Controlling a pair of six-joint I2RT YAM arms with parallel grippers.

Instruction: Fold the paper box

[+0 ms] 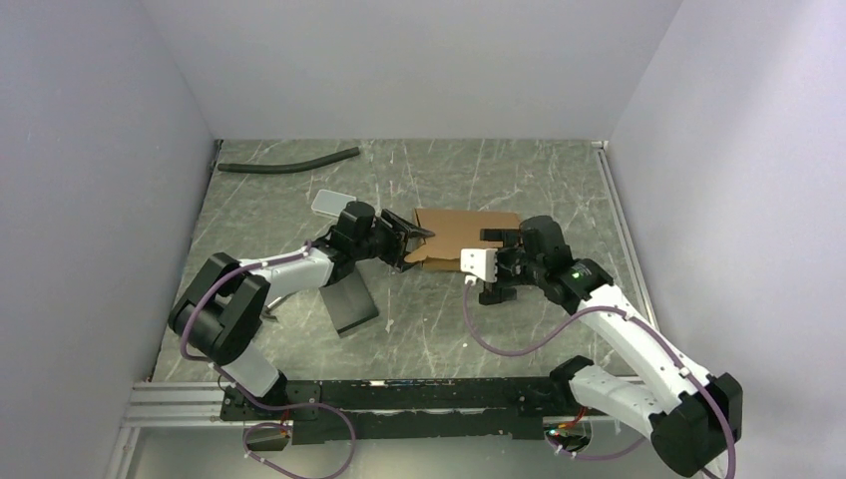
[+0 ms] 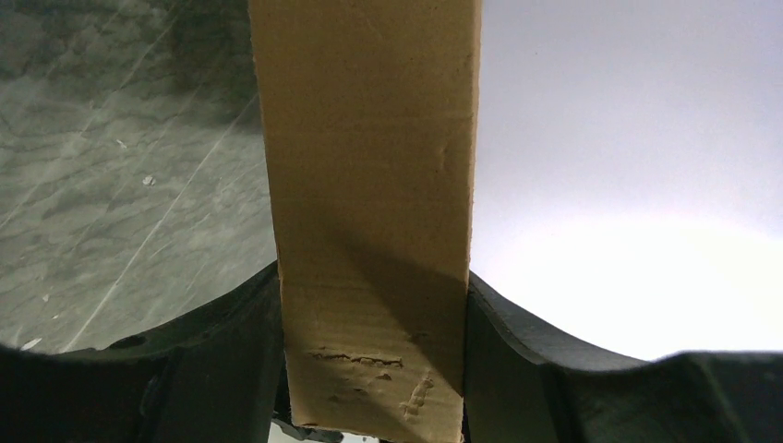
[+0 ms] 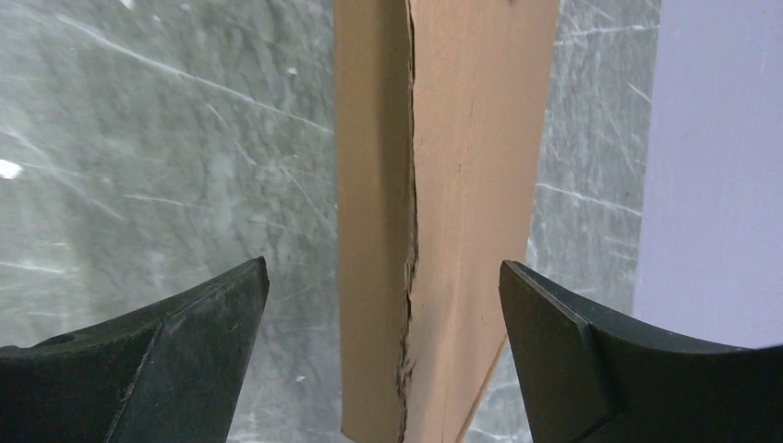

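Top external view: the paper box (image 1: pixel 464 232) lay nearside of the black hose (image 1: pixel 289 162). The left gripper (image 2: pixel 371 286) pinched its left wall; the right gripper (image 3: pixel 383 272) stood, jaws spread, astride its right wall (touching nothing). Wall-folding seemed underway; next, clamp and crease.

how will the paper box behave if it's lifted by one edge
Probably fairly stiff: the paper box sits flat and unbuckled between the left fingers. Likely light, being thin card. It may hinge or tear along the ragged crease, so the far side could sag.
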